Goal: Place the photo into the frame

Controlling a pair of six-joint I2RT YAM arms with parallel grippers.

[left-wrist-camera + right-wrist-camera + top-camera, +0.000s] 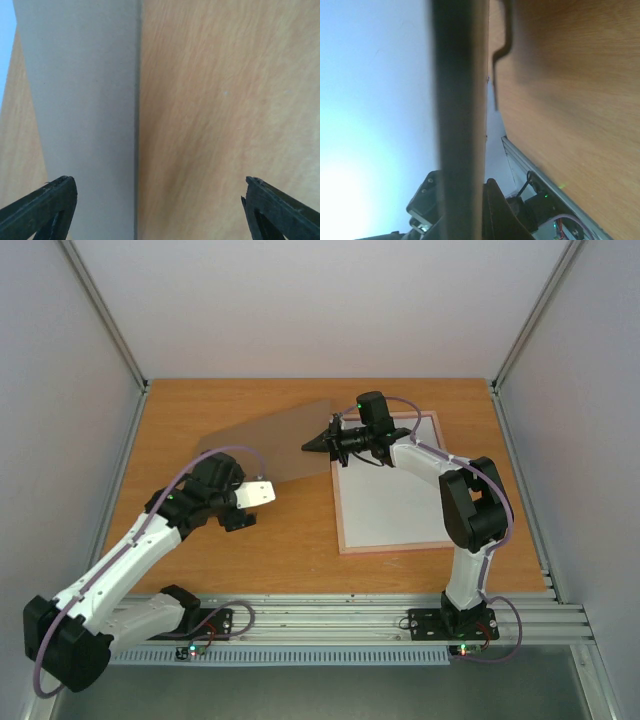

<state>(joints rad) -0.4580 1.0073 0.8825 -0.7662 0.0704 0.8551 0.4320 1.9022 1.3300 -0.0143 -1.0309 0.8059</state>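
Pinching brown board (265,445) edge, right fingers (312,445) closed, left fingers (45,205) wide apart, empty.

Brown board (268,445) over the far tabletop (300,540); open wood nearer, beside frame (338,510).

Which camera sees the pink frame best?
The top external view: the whole frame lies flat on the table, partly under the right arm. Neither wrist view shows anything I can recognise as it.

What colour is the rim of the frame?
Pink; the frame shows it best in the top external view.
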